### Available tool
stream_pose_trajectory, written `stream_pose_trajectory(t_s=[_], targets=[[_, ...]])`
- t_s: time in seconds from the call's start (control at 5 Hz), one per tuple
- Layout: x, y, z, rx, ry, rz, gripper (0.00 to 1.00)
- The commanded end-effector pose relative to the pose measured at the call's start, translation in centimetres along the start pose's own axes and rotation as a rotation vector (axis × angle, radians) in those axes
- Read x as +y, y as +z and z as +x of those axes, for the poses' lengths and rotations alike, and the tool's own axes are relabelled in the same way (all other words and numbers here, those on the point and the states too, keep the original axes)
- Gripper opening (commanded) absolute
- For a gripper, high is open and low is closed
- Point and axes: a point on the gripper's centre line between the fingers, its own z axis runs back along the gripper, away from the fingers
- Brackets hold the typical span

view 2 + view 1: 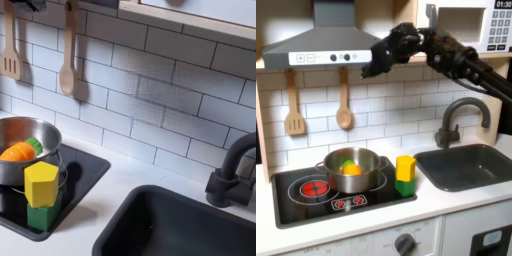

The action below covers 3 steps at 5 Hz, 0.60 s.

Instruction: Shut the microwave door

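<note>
CLAW: claw point(372, 66) in front of the range hood point(321, 42), finger state cannot be determined | TARGET: microwave door point(459, 24) on the microwave point(470, 25), upper right in the first exterior view | RELATION: door lies rightward and above claw, handle bar vertical | NEXT: likely travel right.

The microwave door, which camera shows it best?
The first exterior view: the microwave door appears at the top right, its pale window beside the dark keypad, with the gripper lower left. The second exterior view catches just a white strip along its top edge.
</note>
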Motion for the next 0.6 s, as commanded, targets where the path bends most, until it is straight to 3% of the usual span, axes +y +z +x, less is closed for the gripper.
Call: stream_pose_trajectory(t_s=[0.0,0.2,0.4], targets=[[-1.0,2.5,-8.0,0.364,-0.107,-0.014,0.00],[-1.0,3.6,-10.8,0.525,-0.191,-0.037,0.00],[-0.7,4.4,-13.2,0.692,-0.217,-0.061,0.00]])
